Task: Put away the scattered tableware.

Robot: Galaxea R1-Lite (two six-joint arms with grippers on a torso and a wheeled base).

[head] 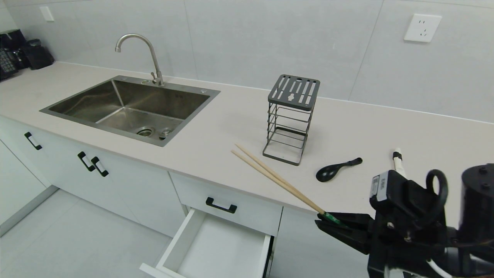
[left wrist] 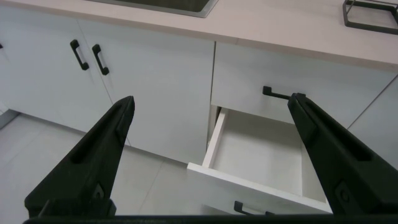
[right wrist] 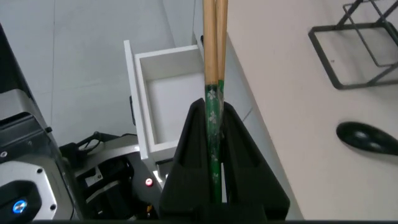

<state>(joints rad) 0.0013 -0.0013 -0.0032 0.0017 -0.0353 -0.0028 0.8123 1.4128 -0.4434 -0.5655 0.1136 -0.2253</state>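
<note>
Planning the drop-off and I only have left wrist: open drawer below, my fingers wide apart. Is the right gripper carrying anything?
Observer: Yes. The right gripper is shut on a pair of chopsticks, held at their green ends.
Operator: Which way do they point?
Observer: Out over the counter, angled toward the sink. Their tips end just left of the wire rack.
Operator: What else is on the counter?
Observer: A black spoon lies right of the rack, and a white-handled utensil lies farther right.
</note>
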